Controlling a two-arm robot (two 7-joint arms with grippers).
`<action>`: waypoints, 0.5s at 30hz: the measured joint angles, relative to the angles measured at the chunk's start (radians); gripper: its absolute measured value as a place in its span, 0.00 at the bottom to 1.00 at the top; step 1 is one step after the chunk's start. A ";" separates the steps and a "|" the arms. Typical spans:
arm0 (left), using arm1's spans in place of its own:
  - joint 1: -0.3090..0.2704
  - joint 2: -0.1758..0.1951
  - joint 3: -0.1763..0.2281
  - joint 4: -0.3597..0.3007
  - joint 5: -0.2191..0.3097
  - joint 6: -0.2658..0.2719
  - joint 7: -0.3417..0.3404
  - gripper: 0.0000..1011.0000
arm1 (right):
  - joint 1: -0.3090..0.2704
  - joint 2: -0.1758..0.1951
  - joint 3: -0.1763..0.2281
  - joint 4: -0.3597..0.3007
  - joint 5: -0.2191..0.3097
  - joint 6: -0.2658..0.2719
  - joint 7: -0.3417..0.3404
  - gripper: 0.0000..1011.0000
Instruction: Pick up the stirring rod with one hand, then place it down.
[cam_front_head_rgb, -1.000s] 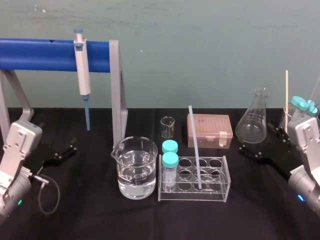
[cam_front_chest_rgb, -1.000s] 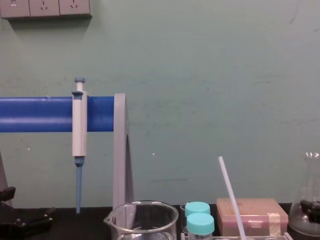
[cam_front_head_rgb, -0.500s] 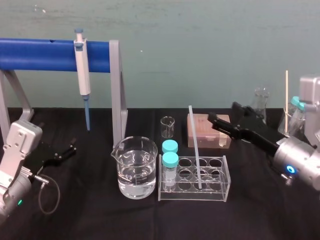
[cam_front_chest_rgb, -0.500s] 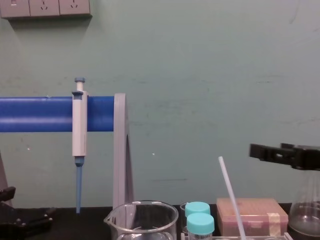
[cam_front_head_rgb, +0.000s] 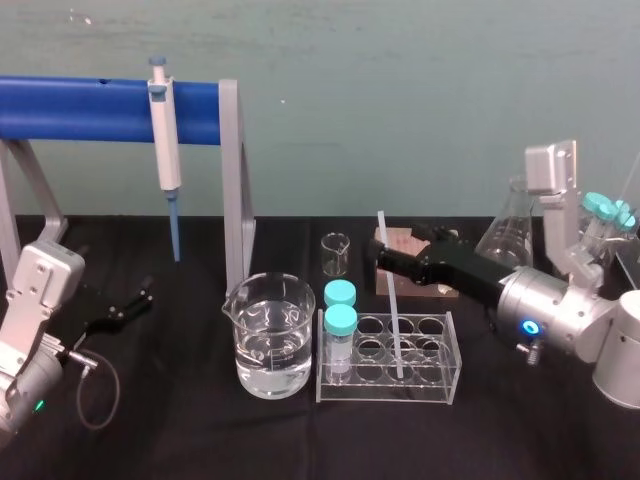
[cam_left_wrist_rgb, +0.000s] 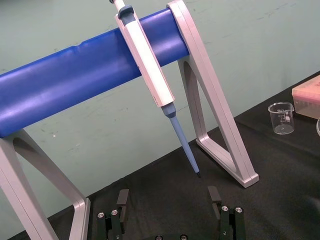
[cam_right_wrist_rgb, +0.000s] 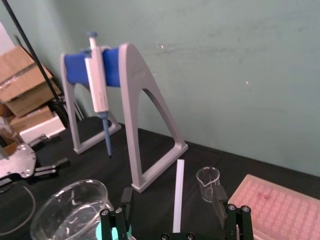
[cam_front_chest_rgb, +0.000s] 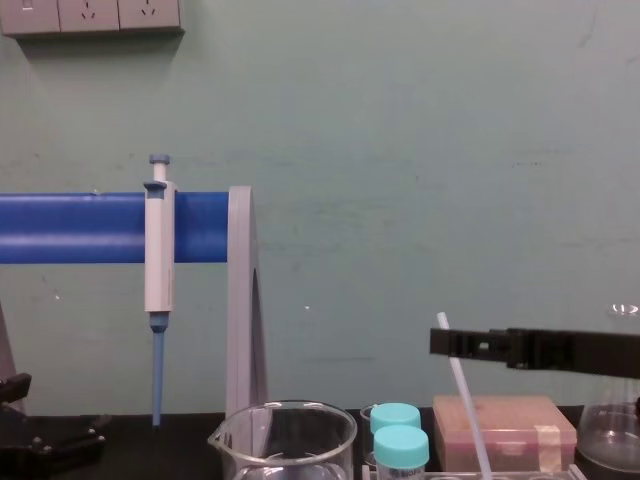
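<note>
**Right gripper straddles the rod's top, not yet squeezed**

The right gripper (cam_right_wrist_rgb: 172, 196) reaches in from three o'clock with its two fingers spread wide. The stirring rod (cam_right_wrist_rgb: 178, 190) stands in the gap between them, with clear air on both sides in the right wrist view. We take that as the relation the grasp turns on. The rod lies centred between the fingers, so the coming move looks to us like a lowering along the rod, then a squeeze, with no sideways correction. The rod's long axis is near upright, its foot in the test-tube rack (cam_front_head_rgb: 440, 385) and its top tipped toward eleven o'clock in the chest view. The fingers cross it just below that top end. The left gripper (cam_left_wrist_rgb: 168, 200) sits parked at nine o'clock, well apart from the rod, its fingers spread too, so the right arm is plainly the nearer.

As for containers, the rack holds two teal-capped vials (cam_front_head_rgb: 340, 320) in its nine o'clock column. The rod's foot sits in a well nearer the middle, though we cannot tell exactly which through the clear plastic. Just beside the rack at nine o'clock, the large beaker (cam_front_head_rgb: 270, 345) is about half full of clear liquid. The small beaker (cam_front_head_rgb: 335, 255) at twelve o'clock, behind the vials, stands empty.
</note>
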 joint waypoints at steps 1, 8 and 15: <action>0.000 0.000 0.000 0.000 0.000 0.000 0.000 0.99 | 0.000 0.000 0.000 0.000 0.000 0.000 0.000 0.99; 0.000 0.000 0.000 0.000 0.000 0.000 0.000 0.99 | 0.037 -0.031 -0.030 0.064 -0.019 0.017 -0.001 0.99; 0.000 0.000 0.000 0.000 0.000 0.000 0.000 0.99 | 0.046 -0.041 -0.037 0.084 -0.034 0.028 -0.011 0.99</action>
